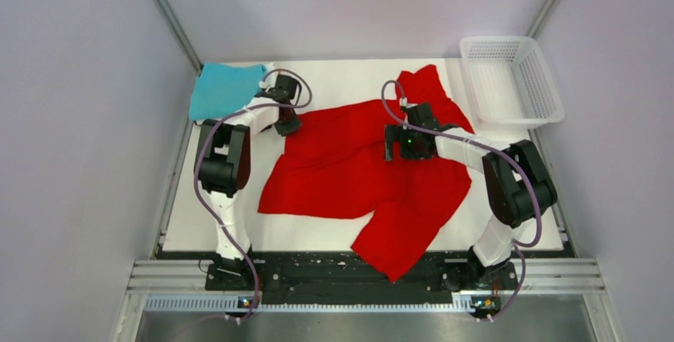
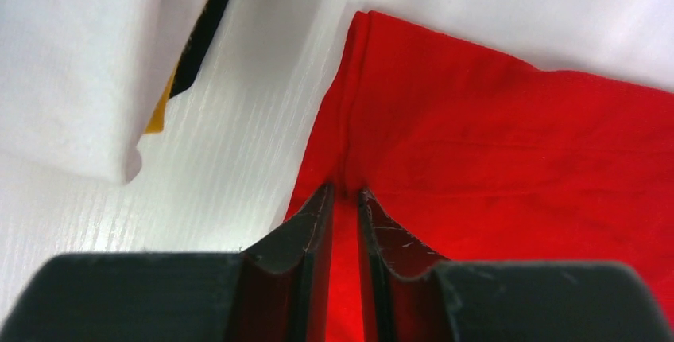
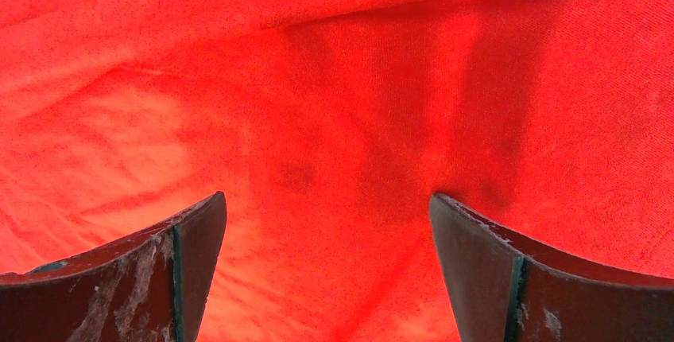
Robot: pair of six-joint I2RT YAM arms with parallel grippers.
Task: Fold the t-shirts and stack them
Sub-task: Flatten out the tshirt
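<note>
- Red t-shirt (image 1: 350,171) sprawls crumpled across the white table (image 1: 318,235), seen from above, between both arms.
- Left wrist: left gripper (image 2: 343,192), nearly closed, just over the shirt's hemmed edge.
- Right wrist: right gripper (image 3: 327,203), spread wide, just over red cloth.

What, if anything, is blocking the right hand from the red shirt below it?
Nothing visible. The right hand hangs open right over the red shirt, and only bare red cloth shows between its fingers. The white basket and the teal shirt lie off at the far corners, away from it.
</note>
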